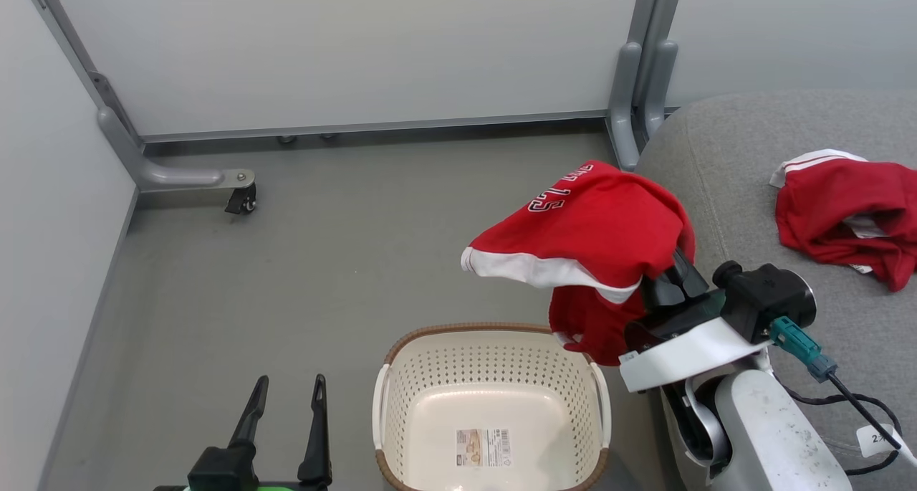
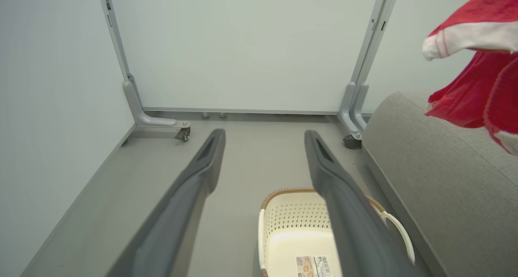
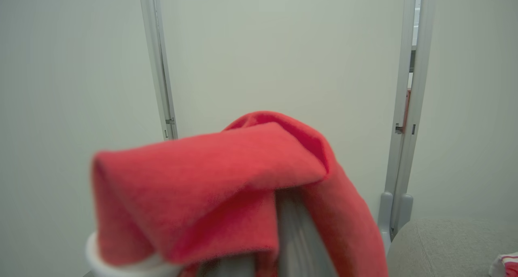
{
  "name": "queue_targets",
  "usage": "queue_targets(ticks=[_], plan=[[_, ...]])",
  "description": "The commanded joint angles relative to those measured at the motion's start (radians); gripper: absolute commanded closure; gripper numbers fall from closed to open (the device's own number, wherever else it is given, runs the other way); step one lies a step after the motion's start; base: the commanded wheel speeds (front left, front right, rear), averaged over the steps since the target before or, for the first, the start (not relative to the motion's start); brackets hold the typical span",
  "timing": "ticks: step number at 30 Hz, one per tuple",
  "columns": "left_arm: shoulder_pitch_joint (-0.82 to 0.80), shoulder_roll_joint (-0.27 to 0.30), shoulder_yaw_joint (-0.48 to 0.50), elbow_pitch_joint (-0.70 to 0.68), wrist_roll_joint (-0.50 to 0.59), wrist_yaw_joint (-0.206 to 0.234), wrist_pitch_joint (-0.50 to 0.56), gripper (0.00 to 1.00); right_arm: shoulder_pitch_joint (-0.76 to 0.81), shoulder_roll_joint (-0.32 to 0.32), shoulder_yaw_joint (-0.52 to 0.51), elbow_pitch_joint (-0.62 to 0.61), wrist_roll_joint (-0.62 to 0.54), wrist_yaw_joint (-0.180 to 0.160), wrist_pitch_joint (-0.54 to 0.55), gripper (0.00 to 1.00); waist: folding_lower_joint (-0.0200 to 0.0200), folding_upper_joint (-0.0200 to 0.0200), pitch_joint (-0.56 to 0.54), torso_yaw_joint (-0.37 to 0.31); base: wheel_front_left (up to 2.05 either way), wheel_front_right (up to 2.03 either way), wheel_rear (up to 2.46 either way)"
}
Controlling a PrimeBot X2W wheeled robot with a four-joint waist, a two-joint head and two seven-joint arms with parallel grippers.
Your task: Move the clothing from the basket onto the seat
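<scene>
My right gripper (image 1: 670,272) is shut on a red garment (image 1: 594,226) with white bands and printed numerals. It hangs draped over the fingers, above the floor between the basket and the seat. In the right wrist view the same cloth (image 3: 226,180) covers the grey fingers (image 3: 295,236). A second red garment (image 1: 845,204) lies crumpled on the light-grey seat (image 1: 745,161). The cream basket (image 1: 466,330) stands on the floor at the bottom centre, holding just a paper label. My left gripper (image 1: 290,383) is open left of the basket, its fingers spread (image 2: 264,133) with nothing between them.
Pale partition panels on grey metal frames close off the back and left. A frame foot with a caster (image 1: 240,201) juts onto the grey floor at the back left, and another upright (image 1: 637,104) stands by the seat's corner. A black cable trails from my right wrist.
</scene>
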Motion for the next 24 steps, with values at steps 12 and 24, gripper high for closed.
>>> queue_targets(ticks=[12,24], plan=[[-0.007,0.0,-0.019,0.003,-0.007,0.004,0.0,0.0,-0.01,-0.008,-0.008,-0.001,-0.004,0.0,-0.001,1.0,0.0,0.0,0.009,-0.056,0.0,0.0,0.0],[-0.034,0.001,-0.052,-0.002,-0.025,0.014,0.0,0.0,-0.029,-0.028,-0.033,-0.009,-0.011,0.0,-0.001,1.0,0.0,0.0,0.032,-0.235,0.0,0.0,0.0]])
